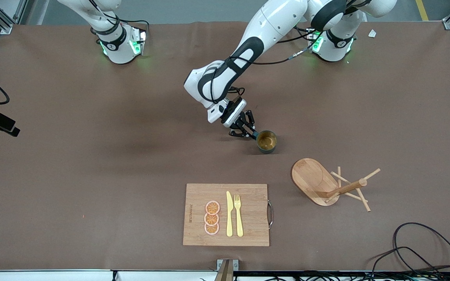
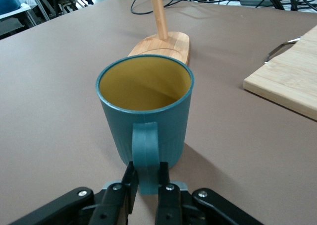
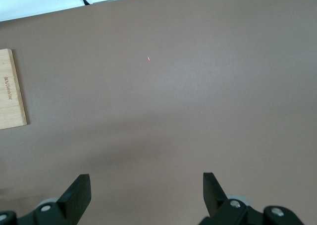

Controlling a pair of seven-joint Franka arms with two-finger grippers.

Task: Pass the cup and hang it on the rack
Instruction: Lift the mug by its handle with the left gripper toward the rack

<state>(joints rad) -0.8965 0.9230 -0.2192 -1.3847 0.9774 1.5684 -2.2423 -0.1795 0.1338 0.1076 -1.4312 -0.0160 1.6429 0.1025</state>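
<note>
Gripping: cup [image 2: 143,111] handle is pinched by left gripper [image 2: 146,185], seen in left wrist and front views.
Cup place: upright on table [image 1: 92,156], near rack [image 1: 328,185].
Right gripper [image 3: 146,195]: spread wide, empty, shown by right wrist view and at left edge of front view.

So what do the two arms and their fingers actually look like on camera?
Both arms are glossy white with black bands at the joints, and green lights glow at their bases. Black cables loop along the left arm down to its wrist. The left gripper has a white housing and black fingers with silver screws. The right gripper shows the same black fingers and silver screws.
</note>
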